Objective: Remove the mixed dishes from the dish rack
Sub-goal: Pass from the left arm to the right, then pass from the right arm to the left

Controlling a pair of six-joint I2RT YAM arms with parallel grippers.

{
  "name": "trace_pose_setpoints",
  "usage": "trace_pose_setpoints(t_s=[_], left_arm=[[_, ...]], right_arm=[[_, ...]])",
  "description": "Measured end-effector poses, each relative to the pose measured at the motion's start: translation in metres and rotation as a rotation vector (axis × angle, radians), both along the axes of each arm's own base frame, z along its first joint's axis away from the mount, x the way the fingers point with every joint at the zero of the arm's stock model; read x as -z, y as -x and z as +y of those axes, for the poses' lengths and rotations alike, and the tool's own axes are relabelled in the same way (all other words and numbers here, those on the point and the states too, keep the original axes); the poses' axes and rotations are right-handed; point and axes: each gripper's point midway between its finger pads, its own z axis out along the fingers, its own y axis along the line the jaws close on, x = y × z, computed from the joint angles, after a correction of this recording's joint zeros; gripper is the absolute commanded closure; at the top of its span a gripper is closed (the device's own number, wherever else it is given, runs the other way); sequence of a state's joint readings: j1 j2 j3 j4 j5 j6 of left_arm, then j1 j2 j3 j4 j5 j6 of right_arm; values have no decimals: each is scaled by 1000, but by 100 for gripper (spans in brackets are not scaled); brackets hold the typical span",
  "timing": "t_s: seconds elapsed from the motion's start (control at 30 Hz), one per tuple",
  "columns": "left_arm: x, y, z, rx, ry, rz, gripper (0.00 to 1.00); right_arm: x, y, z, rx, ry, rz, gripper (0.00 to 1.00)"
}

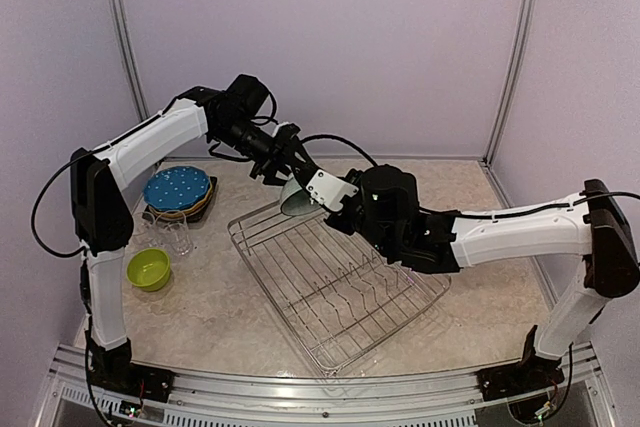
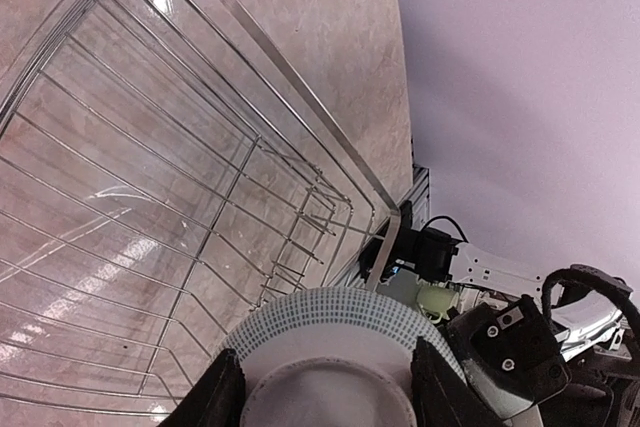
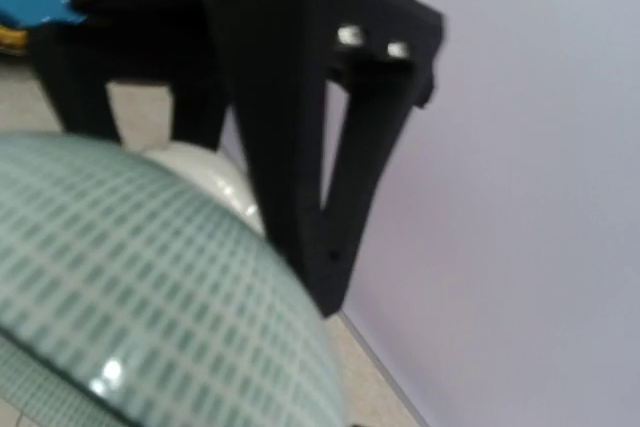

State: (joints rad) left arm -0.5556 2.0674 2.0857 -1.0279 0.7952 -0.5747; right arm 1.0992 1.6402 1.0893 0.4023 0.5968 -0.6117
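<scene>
Pale-blue bowl [image 1: 296, 201] is up in the air over the far corner of the dish rack [image 1: 330, 287], tipped on its side. The left gripper [image 2: 325, 387] has it. One finger sits on each side of the bowl's bottom and they squeeze it. The right gripper [image 3: 322, 277] is right at the bowl's edge with its jaws pressed tight together. The pictures do not show if the edge is caught between them or if the jaws are only beside it.

No other dish shows in the rack. A blue-dotted plate [image 1: 177, 188] tops a stack on the table [image 1: 230, 317] to the left, with the glasses [image 1: 178, 237] and the lime bowl [image 1: 149, 269] near it.

The bowl could fall. If the left gripper lets go when the right one only has a tiny bit of the edge, or none, the bowl would drop onto the rack's wires and could crack. If both arms pull in different ways, the bowl could twist and slip out.
</scene>
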Motion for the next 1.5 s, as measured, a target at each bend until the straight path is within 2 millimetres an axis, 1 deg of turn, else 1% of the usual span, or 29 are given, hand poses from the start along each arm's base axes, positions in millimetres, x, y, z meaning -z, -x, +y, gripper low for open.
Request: trace_pose_setpoints(t_s=[0.2, 0.3, 0.4, 0.47, 0.53, 0.63, 0.67, 0.73, 0.8, 0.9, 0.97, 1.07, 1.1, 1.17, 1.2, 1.23, 1.27, 1.3, 1.37, 1.43, 1.5], left_arm=[[2, -1, 1, -12, -7, 10, 23], [4, -4, 2, -16, -13, -10, 2], [4, -12, 11, -48, -33, -29, 1], [-1, -19, 22, -82, -44, -58, 1], [-10, -29, 37, -129, -56, -94, 1], [-29, -47, 73, -235, -78, -168, 1], [-35, -50, 83, -261, -83, -187, 1], [-49, -57, 107, -330, -96, -238, 1], [-63, -59, 125, -383, -111, -290, 1], [-85, -56, 141, -448, -141, -383, 1], [-96, -55, 150, -494, -164, -447, 1], [-104, -49, 166, -572, -175, -549, 1], [-105, -45, 170, -593, -171, -575, 1], [-107, -32, 180, -630, -144, -629, 1], [-111, -24, 185, -645, -128, -649, 1], [-118, -18, 189, -660, -113, -671, 1], [-133, -14, 191, -676, -93, -710, 1], [-144, -11, 191, -685, -81, -742, 1], [-167, -5, 183, -686, -73, -825, 1], [-178, 4, 166, -656, -79, -886, 1], [-180, 13, 146, -617, -108, -939, 1]], right_arm=[[-1, -1, -1, 11, -26, 12, 100], [7, 1, -1, 3, -4, 38, 100], [14, 2, -1, 3, -3, 68, 100], [17, 3, -2, 5, -12, 89, 100], [22, 3, -2, 7, -22, 114, 100], [29, 4, -4, 20, -40, 156, 100], [31, 4, -5, 28, -48, 170, 100], [35, 4, -8, 44, -56, 193, 100], [38, 3, -11, 63, -70, 212, 100], [40, 0, -16, 86, -97, 235, 100], [37, 0, -19, 98, -122, 247, 100], [27, -4, -27, 127, -186, 257, 100], [23, -6, -29, 134, -210, 262, 100], [13, -11, -32, 151, -252, 269, 100], [7, -14, -33, 158, -273, 273, 100], [1, -15, -33, 162, -289, 277, 100], [-6, -19, -34, 168, -310, 282, 100], [-14, -21, -33, 169, -334, 287, 100], [-28, -26, -33, 171, -383, 301, 100], [-41, -31, -34, 174, -441, 322, 100], [-49, -38, -39, 186, -492, 355, 100]])
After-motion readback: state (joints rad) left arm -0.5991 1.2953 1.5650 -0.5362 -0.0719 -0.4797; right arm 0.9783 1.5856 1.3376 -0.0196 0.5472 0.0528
